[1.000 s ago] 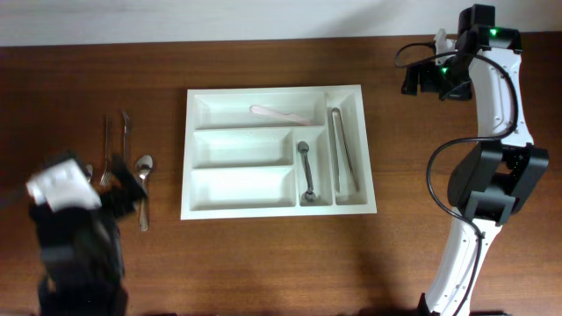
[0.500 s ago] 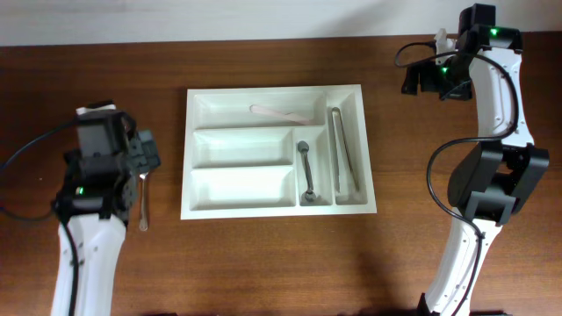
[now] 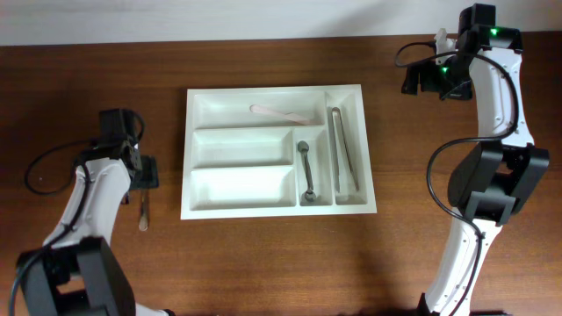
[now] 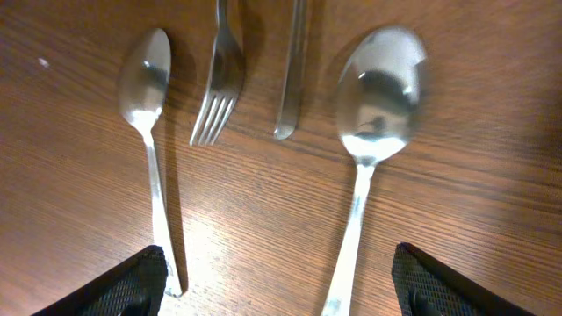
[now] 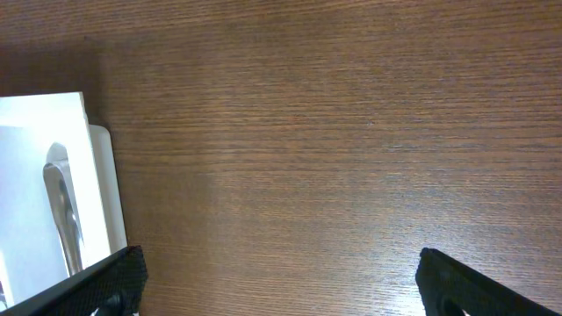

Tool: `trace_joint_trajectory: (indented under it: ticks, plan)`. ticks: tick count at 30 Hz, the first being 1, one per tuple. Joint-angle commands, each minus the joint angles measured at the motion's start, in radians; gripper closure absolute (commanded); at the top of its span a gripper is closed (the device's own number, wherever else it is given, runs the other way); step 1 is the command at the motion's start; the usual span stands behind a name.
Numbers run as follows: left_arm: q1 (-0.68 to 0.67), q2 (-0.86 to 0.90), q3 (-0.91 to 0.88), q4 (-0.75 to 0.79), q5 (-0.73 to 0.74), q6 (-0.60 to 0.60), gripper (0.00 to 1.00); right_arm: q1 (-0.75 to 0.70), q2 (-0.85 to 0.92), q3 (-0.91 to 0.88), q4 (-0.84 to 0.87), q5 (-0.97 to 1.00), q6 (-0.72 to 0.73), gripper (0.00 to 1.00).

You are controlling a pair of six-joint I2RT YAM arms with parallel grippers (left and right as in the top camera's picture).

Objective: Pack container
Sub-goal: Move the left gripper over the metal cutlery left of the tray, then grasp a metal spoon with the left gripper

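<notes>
tray at middle of table. left gripper wide, empty, left of tray; its wrist view shows small spoon, fork, big spoon, mostly hidden overhead. right gripper wide, empty, right of tray.

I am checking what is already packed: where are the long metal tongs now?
In the overhead view, the long metal tongs lie in the rightmost vertical compartment of the white plastic tray, beside the small metal spoon.
</notes>
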Motion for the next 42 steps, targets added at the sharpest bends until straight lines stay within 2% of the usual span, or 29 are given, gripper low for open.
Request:
trace_joint_trajectory:
  ticks: [1,10,16,23,26,29,33,37,39,42]
  plan:
    - [0.037,0.044,0.011,0.027,0.076,0.066,0.16,-0.006,-0.05,0.024,0.0,-0.002,0.007,0.01]
    - [0.068,0.091,0.011,0.091,0.256,0.12,0.21,-0.006,-0.05,0.024,0.0,-0.002,0.007,0.01]
    - [0.068,0.105,0.009,0.116,0.311,0.119,0.23,-0.006,-0.05,0.024,0.0,-0.002,0.008,0.01]
    - [0.068,0.188,0.009,0.127,0.311,0.119,0.26,-0.006,-0.05,0.024,0.0,-0.002,0.007,0.01]
    - [0.068,0.212,0.009,0.127,0.31,0.119,0.38,-0.006,-0.05,0.024,0.0,-0.002,0.008,0.01]
    - [0.068,0.228,0.009,0.127,0.311,0.119,0.59,-0.006,-0.05,0.024,0.0,-0.002,0.007,0.01]
    - [0.068,0.228,0.009,0.127,0.31,0.119,0.71,-0.006,-0.05,0.024,0.0,-0.002,0.007,0.01]
    - [0.068,0.228,0.009,0.127,0.306,0.119,0.94,-0.006,-0.05,0.024,0.0,-0.002,0.007,0.01]
    - [0.068,0.227,0.01,0.127,0.306,0.119,0.98,-0.006,-0.05,0.024,0.0,-0.002,0.007,0.01]
    - [0.068,0.227,0.019,0.127,0.302,0.119,0.98,-0.006,-0.05,0.024,0.0,-0.002,0.007,0.01]
